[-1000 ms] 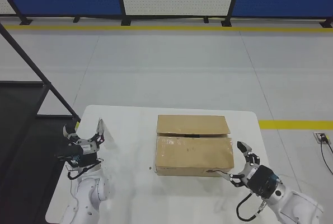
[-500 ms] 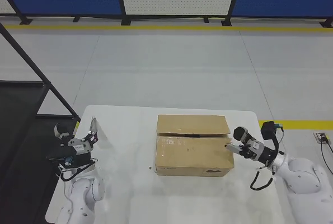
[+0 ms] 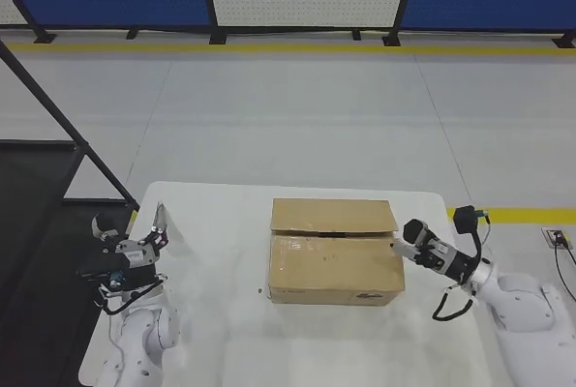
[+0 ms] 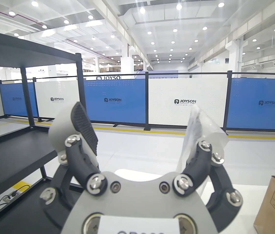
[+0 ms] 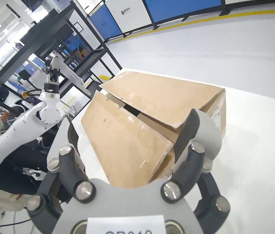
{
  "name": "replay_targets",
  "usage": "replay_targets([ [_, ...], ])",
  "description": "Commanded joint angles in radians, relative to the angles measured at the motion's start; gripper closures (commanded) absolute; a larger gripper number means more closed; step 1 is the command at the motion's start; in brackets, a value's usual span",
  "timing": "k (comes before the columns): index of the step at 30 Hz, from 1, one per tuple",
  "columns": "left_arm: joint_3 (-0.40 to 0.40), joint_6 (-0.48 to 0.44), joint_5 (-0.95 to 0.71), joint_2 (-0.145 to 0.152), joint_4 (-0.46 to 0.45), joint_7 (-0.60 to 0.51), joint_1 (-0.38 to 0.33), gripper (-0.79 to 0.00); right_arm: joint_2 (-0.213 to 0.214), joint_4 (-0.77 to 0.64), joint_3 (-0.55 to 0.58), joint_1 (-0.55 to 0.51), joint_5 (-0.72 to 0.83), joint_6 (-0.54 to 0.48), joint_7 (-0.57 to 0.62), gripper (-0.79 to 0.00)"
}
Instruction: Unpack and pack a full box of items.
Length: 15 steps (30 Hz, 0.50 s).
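- Cardboard box (image 3: 334, 253) sits centred on the table (image 3: 220, 319), flaps nearly closed
- Right gripper (image 3: 401, 246), jaws spread, is at the box's right end; pushing may slide the box rather than lift a flap
- Left gripper (image 3: 128, 232), jaws spread, is at the table's left edge; film (image 4: 205, 127) stuck on one finger could weaken its grip
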Motion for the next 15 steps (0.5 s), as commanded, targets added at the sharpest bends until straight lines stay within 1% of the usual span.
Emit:
replay_targets([
  [1, -0.005, 0.001, -0.001, 0.000, -0.011, -0.004, 0.005, -0.785, 0.007, 0.036, 0.000, 0.025, 0.083, 0.029, 0.085, -0.785],
  [7, -0.015, -0.004, -0.001, -0.002, -0.012, -0.004, 0.007, -0.785, 0.026, 0.124, -0.021, 0.085, 0.321, 0.069, 0.359, -0.785],
  [10, -0.016, -0.006, 0.002, -0.003, -0.011, -0.003, 0.005, -0.785, 0.038, 0.123, -0.047, 0.102, 0.375, 0.107, 0.399, -0.785],
  [15, -0.018, -0.008, 0.005, -0.004, -0.008, 0.000, 0.002, -0.785, 0.076, 0.039, -0.099, 0.068, 0.512, 0.105, 0.397, -0.785],
])
